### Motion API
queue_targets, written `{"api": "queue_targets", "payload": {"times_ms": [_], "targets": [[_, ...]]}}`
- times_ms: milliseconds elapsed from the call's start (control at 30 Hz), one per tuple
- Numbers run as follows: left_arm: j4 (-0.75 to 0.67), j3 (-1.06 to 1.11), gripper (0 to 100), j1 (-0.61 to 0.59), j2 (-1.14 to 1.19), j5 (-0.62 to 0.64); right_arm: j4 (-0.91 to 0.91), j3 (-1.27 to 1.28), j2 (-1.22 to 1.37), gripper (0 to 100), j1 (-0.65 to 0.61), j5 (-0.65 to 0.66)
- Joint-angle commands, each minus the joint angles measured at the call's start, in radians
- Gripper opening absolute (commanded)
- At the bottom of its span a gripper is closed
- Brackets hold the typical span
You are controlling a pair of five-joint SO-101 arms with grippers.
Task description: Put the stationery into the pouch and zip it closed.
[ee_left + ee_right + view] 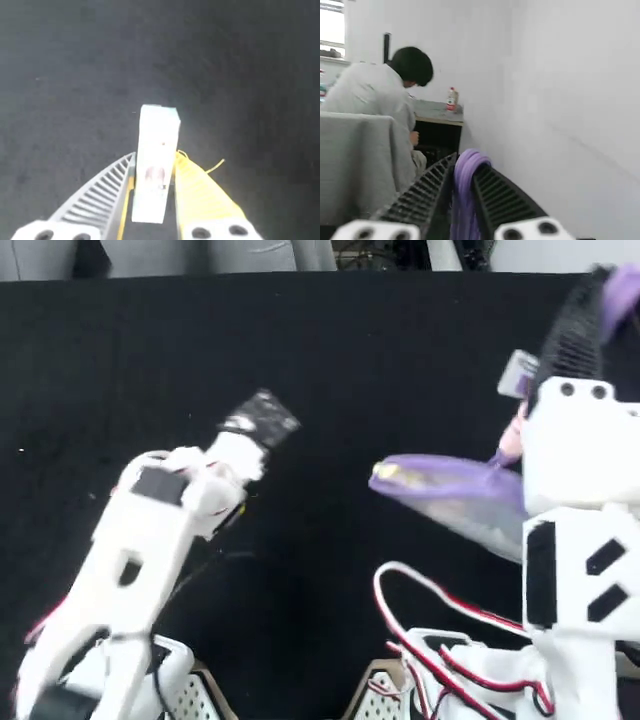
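A white eraser block [157, 150] stands pinched between the pale and yellow fingers of my left gripper [154, 156], which is shut on it. From above, that eraser [262, 418] is held over the black table [330, 350], left of centre, by the left gripper [250, 432]. My right gripper [465, 165] is shut on the strap loop of the purple pouch [466, 185]. It is raised high at the right [603, 292]. The pouch [455, 490] hangs below it, its mouth with a yellow end pointing toward the left arm. A grey tag [518, 373] dangles near the pouch's top.
Red and white cables [440, 605] loop by the right arm's base. Black cloth covers the whole table. The right wrist view looks into the room at a white wall [560, 100] and a seated person.
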Motion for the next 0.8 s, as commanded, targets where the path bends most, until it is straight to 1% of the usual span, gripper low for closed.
{"api": "queue_targets", "payload": {"times_ms": [0, 100, 200, 333, 400, 433, 500, 567, 633, 700, 767], "targets": [[-0.049, 0.088, 3, -0.03, -0.324, 0.269, -0.138, -0.019, 0.002, 1.1, -0.18, -0.009], [-0.161, 0.236, 3, -0.033, -0.503, 0.397, -0.233, 0.027, 0.002, 1.1, -0.269, -0.009], [-0.342, 0.452, 3, -0.061, -0.663, 0.477, -0.362, 0.134, 0.002, 1.1, -0.315, -0.009], [-0.637, 0.774, 3, -0.139, -0.842, 0.52, -0.629, 0.375, 0.002, 1.1, -0.351, -0.009], [-0.749, 0.881, 3, -0.18, -0.913, 0.52, -0.795, 0.513, 0.002, 1.1, -0.377, -0.009], [-0.776, 0.909, 3, -0.202, -0.944, 0.52, -0.882, 0.579, 0.001, 1.1, -0.391, -0.009], [-0.766, 0.926, 3, -0.232, -0.996, 0.525, -1.037, 0.685, -0.001, 1.1, -0.42, -0.009], [-0.741, 0.926, 3, -0.262, -1.033, 0.568, -1.137, 0.765, -0.008, 1.1, -0.443, -0.009], [-0.732, 0.926, 3, -0.297, -1.059, 0.621, -1.134, 0.817, -0.022, 1.1, -0.448, -0.009], [-0.73, 0.928, 3, -0.328, -1.074, 0.655, -1.056, 0.878, -0.053, 1.1, -0.439, -0.006], [-0.729, 0.928, 3, -0.346, -1.083, 0.671, -0.968, 0.96, -0.093, 1.1, -0.394, -0.008]]}}
